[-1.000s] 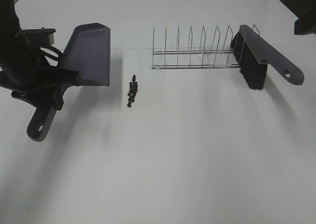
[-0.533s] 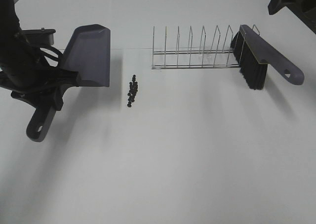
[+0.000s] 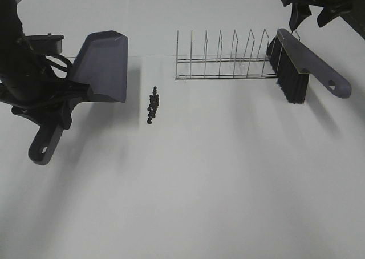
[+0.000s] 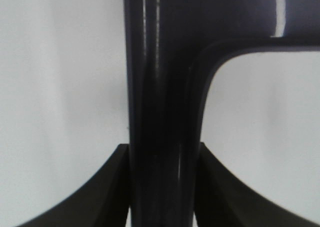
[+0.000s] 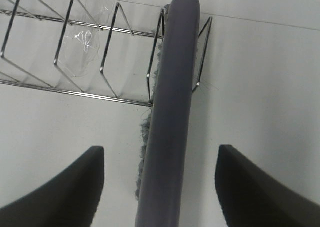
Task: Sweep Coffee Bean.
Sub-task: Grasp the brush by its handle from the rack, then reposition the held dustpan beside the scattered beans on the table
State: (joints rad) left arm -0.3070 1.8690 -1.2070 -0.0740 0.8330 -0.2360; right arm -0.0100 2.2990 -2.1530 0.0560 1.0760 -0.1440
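Left wrist shows your left claw [image 4: 162,152] clamped on the dustpan [image 4: 160,87]; right claw [image 5: 159,152] straddles the brush [image 5: 172,87], open. The coffee beans [image 3: 152,105] lie unswept.

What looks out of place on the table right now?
Only the coffee beans: a small loose cluster spilled on the table, beside the dustpan. The brush leans tilted at the end of the wire rack, handle jutting past it; that looks like storage, not a fault.
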